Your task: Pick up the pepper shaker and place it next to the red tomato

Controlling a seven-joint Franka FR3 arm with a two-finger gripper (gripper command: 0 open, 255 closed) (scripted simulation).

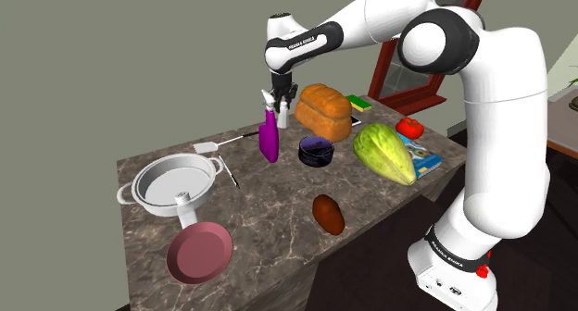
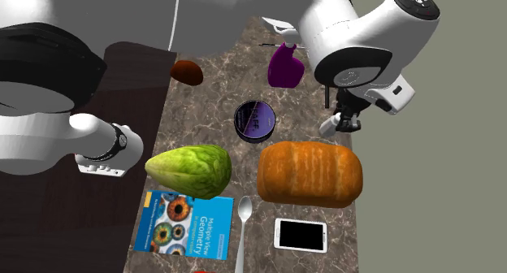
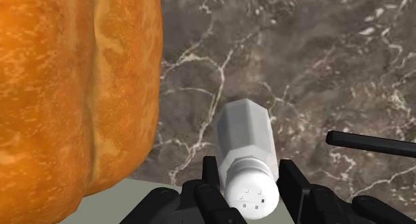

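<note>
Gripper (image 3: 250,171) narrow, fingers clasping the shaker (image 3: 247,136) at its cap end. Shaker is upright, just beside the loaf (image 3: 73,89). Can't tell if it's off the counter (image 1: 278,240). Tomato (image 1: 410,127) is beyond the loaf's other end.

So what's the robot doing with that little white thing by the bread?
The robot arm's gripper is around the pepper shaker, a small whitish one beside the orange bread loaf on the marble counter. I can't tell if it's squeezing yet. The red tomato, where the shaker should go, sits on the loaf's other side, so the move isn't done.
</note>
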